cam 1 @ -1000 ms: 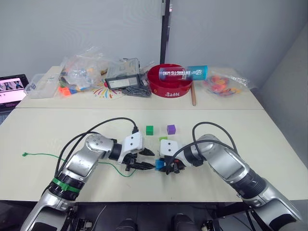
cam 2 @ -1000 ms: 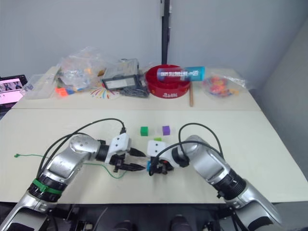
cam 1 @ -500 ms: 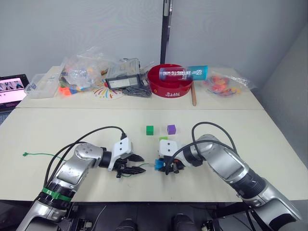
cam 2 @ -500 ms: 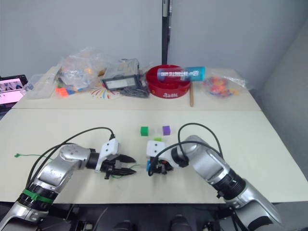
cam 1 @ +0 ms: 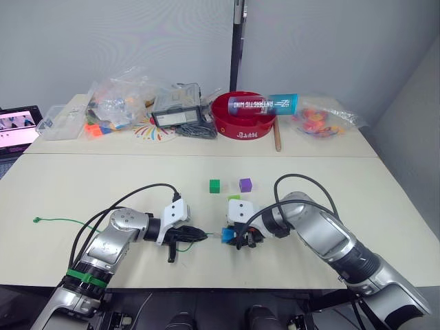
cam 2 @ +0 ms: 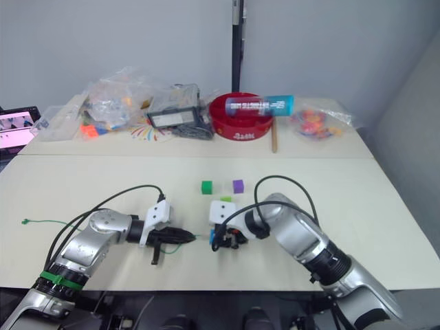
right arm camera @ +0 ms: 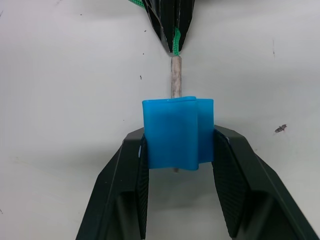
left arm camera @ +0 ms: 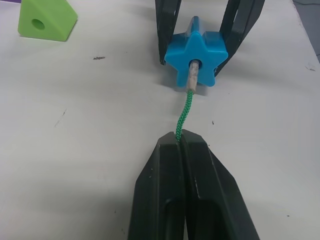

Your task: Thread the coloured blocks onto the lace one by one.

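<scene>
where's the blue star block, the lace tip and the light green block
blue star block (left arm camera: 196, 58), left wrist view, on its front face beside the hole.
lace tip (right arm camera: 175, 77), right wrist view, on the pale stiff shaft between block and left gripper.
light green block (left arm camera: 47, 20), left wrist view, on its face with the hole.

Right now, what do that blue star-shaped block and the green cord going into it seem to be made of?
The blue star-shaped block looks like smooth moulded plastic: even colour, soft sheen. The green cord looks like braided textile, its weave visible; its pale stiff tip may be wrapped or coated, hard to tell.
</scene>
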### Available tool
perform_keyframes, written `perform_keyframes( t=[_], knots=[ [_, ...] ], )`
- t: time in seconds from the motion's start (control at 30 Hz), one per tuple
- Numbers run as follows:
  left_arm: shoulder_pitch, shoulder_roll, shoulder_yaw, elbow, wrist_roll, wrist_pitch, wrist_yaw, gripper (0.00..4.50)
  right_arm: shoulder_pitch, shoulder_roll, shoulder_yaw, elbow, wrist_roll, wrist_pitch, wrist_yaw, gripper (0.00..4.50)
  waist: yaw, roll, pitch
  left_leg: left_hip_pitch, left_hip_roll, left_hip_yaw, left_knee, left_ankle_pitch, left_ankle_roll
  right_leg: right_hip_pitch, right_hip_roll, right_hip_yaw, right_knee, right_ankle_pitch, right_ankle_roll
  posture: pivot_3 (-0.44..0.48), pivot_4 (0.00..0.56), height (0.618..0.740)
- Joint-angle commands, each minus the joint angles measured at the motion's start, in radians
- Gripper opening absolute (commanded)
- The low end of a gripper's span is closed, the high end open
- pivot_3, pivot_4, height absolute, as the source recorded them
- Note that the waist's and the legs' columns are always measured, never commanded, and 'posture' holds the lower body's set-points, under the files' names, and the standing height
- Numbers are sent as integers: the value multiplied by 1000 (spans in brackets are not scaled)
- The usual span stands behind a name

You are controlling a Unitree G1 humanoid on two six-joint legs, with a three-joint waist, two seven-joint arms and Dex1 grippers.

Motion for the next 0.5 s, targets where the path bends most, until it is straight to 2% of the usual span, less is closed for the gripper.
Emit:
perform_keyframes(
  t=[0.03,0.5],
  knots=[
    [-19,-11,4,-39,-10,-1,0,40,2,-4,15,-11,6,15,0,1287,0,0,0,0,0,0,0,0,0,0,0,0,0,0,0,0,150,731],
    [-77,-18,-63,-114,9,64,-17,40,-1,1,20,-9,5,20,-7,1287,-1,0,0,0,0,0,0,0,0,0,0,0,0,0,0,0,150,731]
  ],
)
